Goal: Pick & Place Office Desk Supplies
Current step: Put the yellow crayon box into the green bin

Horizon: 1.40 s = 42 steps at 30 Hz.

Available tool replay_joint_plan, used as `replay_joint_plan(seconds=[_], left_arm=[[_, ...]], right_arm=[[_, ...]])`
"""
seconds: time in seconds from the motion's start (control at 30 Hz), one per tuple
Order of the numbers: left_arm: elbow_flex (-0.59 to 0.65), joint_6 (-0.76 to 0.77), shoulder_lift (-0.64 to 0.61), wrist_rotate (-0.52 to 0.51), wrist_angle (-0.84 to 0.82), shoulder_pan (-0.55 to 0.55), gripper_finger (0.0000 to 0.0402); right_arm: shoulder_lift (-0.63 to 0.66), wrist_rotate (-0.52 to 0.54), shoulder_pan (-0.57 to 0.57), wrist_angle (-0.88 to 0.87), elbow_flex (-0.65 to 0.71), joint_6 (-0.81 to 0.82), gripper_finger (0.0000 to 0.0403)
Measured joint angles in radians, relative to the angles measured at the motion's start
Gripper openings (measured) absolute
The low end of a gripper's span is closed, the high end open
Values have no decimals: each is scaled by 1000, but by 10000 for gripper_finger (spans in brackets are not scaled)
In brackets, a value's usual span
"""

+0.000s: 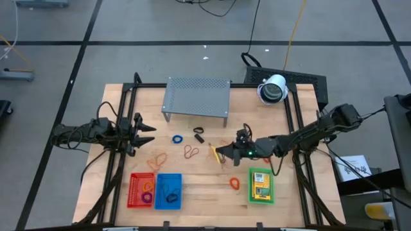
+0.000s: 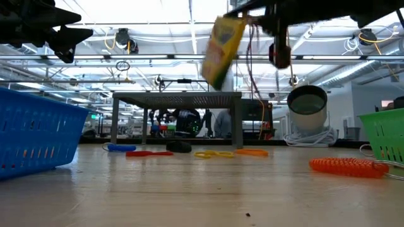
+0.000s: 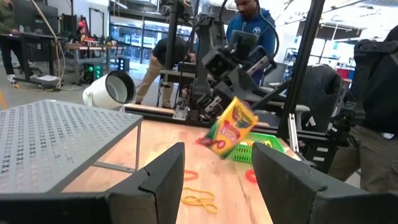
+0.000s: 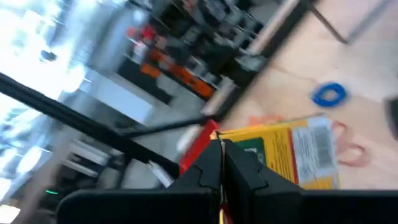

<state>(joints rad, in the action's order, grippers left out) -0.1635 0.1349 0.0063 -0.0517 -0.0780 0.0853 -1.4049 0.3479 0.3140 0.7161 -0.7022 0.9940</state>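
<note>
Right end effector [image 1: 221, 154] has a yellow packet [image 2: 222, 48] clamped and lifted over mid-bench, so it's mid-carry, and I'd guess it next swings right to the green basket [image 1: 261, 186], while the left end effector [image 1: 142, 133] idles open at the left.
</note>
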Motion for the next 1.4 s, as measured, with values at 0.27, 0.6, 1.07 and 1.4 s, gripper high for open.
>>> replay_joint_plan(seconds=[0.27, 0.6, 1.07, 1.4], left_arm=[[0, 0, 0, 0, 0, 0, 198], [0, 0, 0, 0, 1, 0, 198], [0, 0, 0, 0, 1, 0, 198], [0, 0, 0, 0, 1, 0, 198]], right_arm=[[4, -5, 1, 149, 47, -12, 0], [4, -12, 2, 144, 47, -19, 0], [4, -11, 38, -19, 47, 94, 1], [3, 18, 37, -17, 47, 113, 27]])
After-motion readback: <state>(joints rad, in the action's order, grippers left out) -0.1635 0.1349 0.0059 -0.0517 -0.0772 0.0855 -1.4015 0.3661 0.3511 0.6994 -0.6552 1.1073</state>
